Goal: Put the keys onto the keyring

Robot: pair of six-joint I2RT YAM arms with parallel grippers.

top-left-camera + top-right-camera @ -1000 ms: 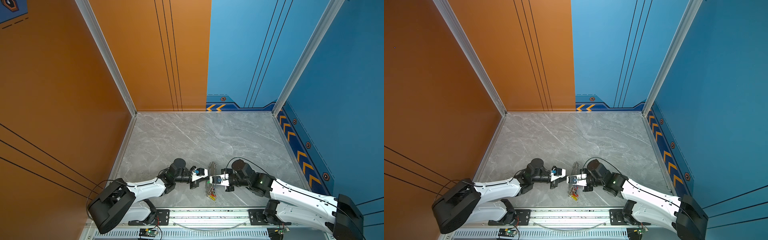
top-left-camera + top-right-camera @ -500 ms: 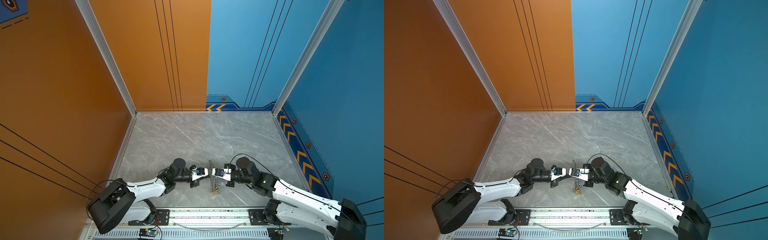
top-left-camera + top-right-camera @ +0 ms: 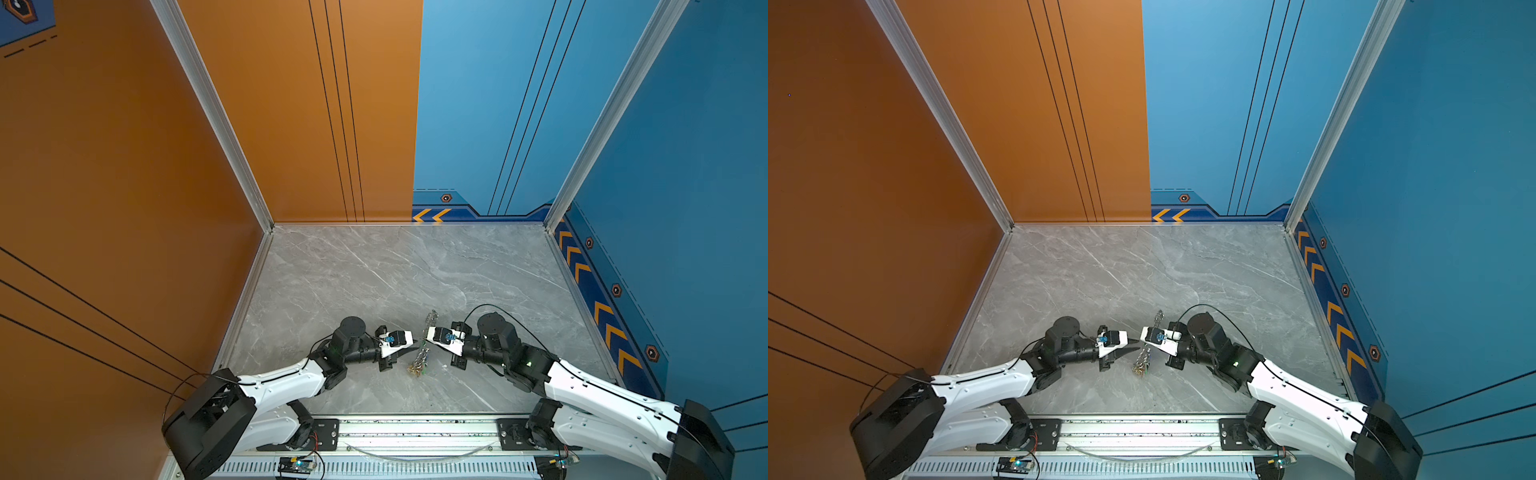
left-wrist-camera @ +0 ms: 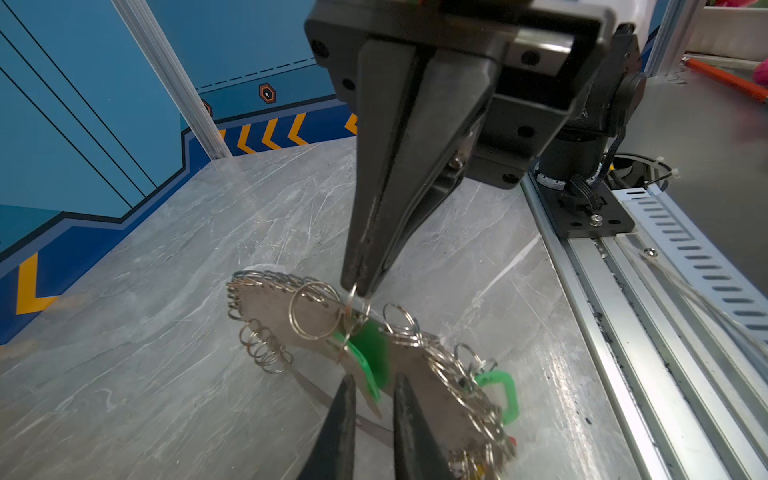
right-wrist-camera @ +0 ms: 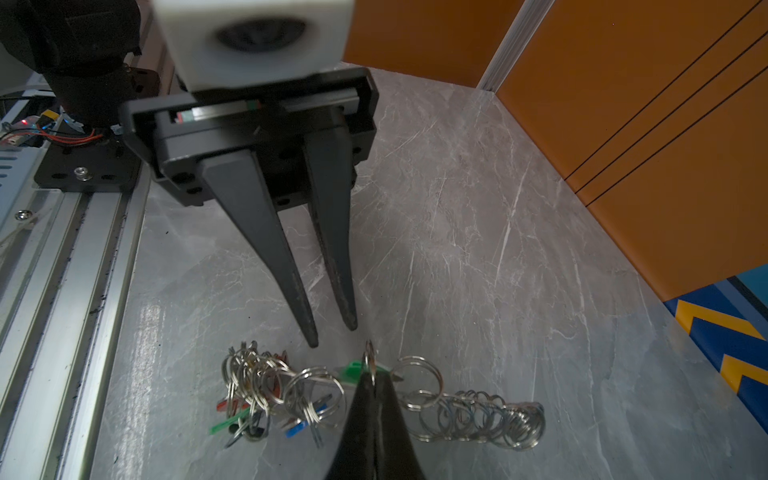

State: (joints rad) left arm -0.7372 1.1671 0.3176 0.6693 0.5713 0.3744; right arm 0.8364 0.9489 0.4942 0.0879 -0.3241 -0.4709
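My right gripper is pinched fully closed on a small silver ring, its two black tips meeting on the wire. My left gripper faces it from the left with only a narrow gap between its fingers. It holds nothing, and its tips sit just beside the ring and the tag hanging there.

That tag belongs to a key with a bright green plastic tag, which dangles right at the pinched ring. I cannot tell whether the key is fully threaded or only caught on the wire.

The ring sits at the edge of the keyring, a flat tan oval loop fringed with many small silver rings. In both top views it looks like a chain lying between my two grippers and running from far to near. I cannot tell how much of it is lifted off the grey marble tabletop.

At its near end lies a bunch of other keys with red, blue and green tags, already gathered among the rings.

I judge the step in hand to be seating the green key on its ring. Next I would keep the right pinch steady, close the left on the green tag and work it round the split wire. A twist could spring the ring out of the grip.
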